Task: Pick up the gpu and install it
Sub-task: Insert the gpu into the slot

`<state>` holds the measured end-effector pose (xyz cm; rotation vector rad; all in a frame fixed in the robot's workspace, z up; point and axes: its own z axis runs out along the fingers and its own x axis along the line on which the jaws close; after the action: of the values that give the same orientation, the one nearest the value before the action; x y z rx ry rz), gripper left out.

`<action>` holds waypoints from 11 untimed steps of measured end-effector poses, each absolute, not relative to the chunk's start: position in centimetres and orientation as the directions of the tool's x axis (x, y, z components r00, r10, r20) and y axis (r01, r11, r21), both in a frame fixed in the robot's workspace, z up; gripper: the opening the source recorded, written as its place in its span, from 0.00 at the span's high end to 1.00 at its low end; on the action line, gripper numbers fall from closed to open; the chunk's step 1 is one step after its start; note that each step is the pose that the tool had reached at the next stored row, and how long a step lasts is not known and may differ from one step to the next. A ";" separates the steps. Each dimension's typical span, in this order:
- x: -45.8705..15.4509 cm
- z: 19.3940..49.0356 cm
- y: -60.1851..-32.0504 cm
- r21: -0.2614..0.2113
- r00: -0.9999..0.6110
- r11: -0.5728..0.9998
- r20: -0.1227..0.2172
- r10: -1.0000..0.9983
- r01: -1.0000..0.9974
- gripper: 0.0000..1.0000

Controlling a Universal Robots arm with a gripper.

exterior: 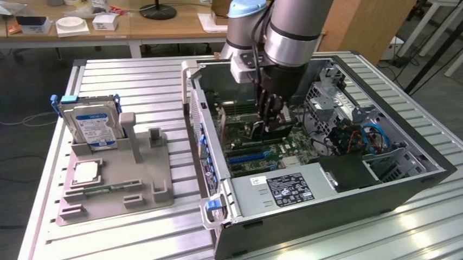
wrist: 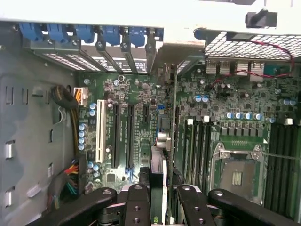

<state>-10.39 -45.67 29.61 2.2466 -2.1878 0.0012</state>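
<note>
1. Gripper [wrist: 162, 193] of mine is clamped on the gpu [wrist: 160, 165], upright inside the computer case [exterior: 405, 184] over the motherboard [wrist: 141, 94].
2. My fingers [wrist: 136, 200] hide its near end; edge-on, its faces hardly show.
3. Near it: two long black slots [wrist: 115, 136], one white slot [wrist: 100, 134].
4. It looks thin, pale-edged.

My hand [wrist: 160, 190] is matt black metal; the gpu [wrist: 159, 165] shows a dull board edge. The bench [exterior: 130, 81] is ribbed silvery metal, the computer case [exterior: 347, 216] matt dark sheet metal.
</note>
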 end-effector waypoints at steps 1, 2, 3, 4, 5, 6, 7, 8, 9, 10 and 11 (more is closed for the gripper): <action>-10.5 29.4 -45.7 0.004 0.026 -0.026 0.005 -1.000 -1.000 0.73; -10.5 29.3 -45.7 0.004 0.026 -0.026 0.006 -1.000 -1.000 0.73; -10.6 29.1 -45.7 0.004 0.026 -0.026 0.007 -1.000 -1.000 0.73; -10.6 28.9 -45.7 0.004 0.026 -0.026 0.007 -1.000 -1.000 0.73; -10.7 28.7 -45.7 0.004 0.027 -0.026 0.008 -1.000 -1.000 0.73; -10.8 28.5 -45.7 0.004 0.027 -0.026 0.008 -1.000 -1.000 0.73; -10.8 28.3 -45.7 0.004 0.026 -0.026 0.009 -1.000 -1.000 0.73; -10.9 28.2 -45.7 0.004 0.026 -0.026 0.009 -1.000 -1.000 0.73; -10.9 28.0 -45.7 0.004 0.026 -0.026 0.010 -1.000 -1.000 0.73; -11.0 27.8 -45.7 0.004 0.026 -0.026 0.010 -1.000 -1.000 0.73; -11.1 27.6 -45.7 0.004 0.027 -0.027 0.011 -1.000 -1.000 0.73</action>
<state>-11.06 -45.72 27.62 2.2434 -2.1846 0.0078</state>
